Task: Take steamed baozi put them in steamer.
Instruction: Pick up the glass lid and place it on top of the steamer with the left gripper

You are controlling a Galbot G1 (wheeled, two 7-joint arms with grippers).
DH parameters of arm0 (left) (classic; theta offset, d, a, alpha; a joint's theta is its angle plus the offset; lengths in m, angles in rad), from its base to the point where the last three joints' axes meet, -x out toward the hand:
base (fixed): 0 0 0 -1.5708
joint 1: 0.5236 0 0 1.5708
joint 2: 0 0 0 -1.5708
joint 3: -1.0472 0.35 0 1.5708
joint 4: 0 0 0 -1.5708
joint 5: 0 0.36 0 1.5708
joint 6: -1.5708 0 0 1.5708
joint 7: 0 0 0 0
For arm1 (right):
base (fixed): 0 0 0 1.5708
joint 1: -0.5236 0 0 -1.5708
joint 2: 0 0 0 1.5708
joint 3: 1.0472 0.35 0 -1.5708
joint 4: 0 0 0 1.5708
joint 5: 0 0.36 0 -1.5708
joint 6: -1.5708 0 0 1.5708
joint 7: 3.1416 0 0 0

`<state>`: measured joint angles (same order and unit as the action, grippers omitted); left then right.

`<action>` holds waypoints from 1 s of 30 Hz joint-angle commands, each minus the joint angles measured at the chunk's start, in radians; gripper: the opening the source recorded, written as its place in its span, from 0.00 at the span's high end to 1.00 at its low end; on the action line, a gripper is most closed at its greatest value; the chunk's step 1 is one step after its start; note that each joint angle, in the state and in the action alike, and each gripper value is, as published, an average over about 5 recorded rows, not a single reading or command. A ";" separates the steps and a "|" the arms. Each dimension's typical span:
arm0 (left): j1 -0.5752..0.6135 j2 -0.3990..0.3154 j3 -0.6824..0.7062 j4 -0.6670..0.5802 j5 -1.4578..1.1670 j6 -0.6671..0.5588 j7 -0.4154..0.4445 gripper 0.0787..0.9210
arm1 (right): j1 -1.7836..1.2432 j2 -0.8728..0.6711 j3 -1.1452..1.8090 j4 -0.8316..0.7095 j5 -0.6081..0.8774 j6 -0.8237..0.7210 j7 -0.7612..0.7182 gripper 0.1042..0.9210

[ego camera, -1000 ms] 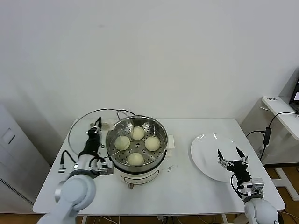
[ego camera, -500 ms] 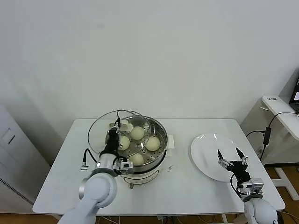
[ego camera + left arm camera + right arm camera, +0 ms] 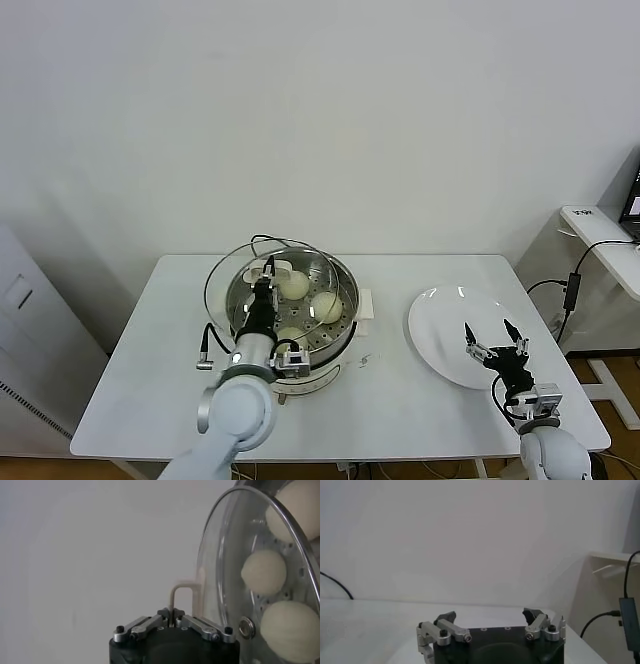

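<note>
The steel steamer [image 3: 340,270] stands on its white cooker base at the table's middle, with cream-white baozi [image 3: 327,306] inside; three baozi [image 3: 263,572] show through the glass in the left wrist view. My left gripper [image 3: 265,272] is shut on the white handle [image 3: 181,594] of the round glass lid [image 3: 225,270] and holds the lid tilted over the steamer's left half. My right gripper [image 3: 492,348] is open and empty above the near edge of the white plate [image 3: 440,310]; in its own wrist view [image 3: 490,619] the jaws stand wide apart.
The white plate lies bare at the right of the table. A black cord [image 3: 262,240] runs behind the cooker. A side desk with cables [image 3: 585,260] stands past the table's right edge. Bare table [image 3: 150,360] lies left of the cooker.
My left gripper has carried the glass lid rightward from the table's left side to over the steamer. The right arm has stayed still.
</note>
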<state>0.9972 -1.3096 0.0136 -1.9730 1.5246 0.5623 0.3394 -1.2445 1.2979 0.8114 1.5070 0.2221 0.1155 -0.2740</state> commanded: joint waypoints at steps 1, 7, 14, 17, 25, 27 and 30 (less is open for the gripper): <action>-0.001 -0.056 0.021 0.022 0.084 0.008 0.007 0.97 | 0.000 0.000 0.001 -0.002 -0.004 0.002 0.000 0.12; -0.004 -0.087 0.034 0.054 0.098 0.008 0.001 0.97 | -0.001 0.001 0.002 -0.005 -0.007 0.004 0.000 0.12; -0.007 -0.109 0.043 0.086 0.114 0.010 -0.001 0.97 | -0.002 0.002 0.006 -0.012 -0.013 0.008 -0.001 0.12; -0.007 -0.110 0.044 0.094 0.112 0.011 0.000 0.97 | -0.002 0.004 0.007 -0.015 -0.014 0.009 -0.002 0.12; -0.005 -0.113 0.043 0.109 0.108 0.011 -0.003 0.97 | -0.001 0.007 0.007 -0.018 -0.018 0.010 -0.002 0.12; -0.005 -0.116 0.043 0.110 0.108 0.011 -0.004 0.97 | -0.001 0.008 0.007 -0.020 -0.019 0.010 -0.002 0.12; -0.005 -0.124 0.045 0.112 0.109 0.012 -0.004 0.97 | -0.002 0.010 0.007 -0.023 -0.022 0.012 -0.002 0.12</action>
<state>0.9922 -1.4204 0.0548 -1.8714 1.6254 0.5728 0.3362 -1.2464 1.3068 0.8176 1.4861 0.2014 0.1260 -0.2761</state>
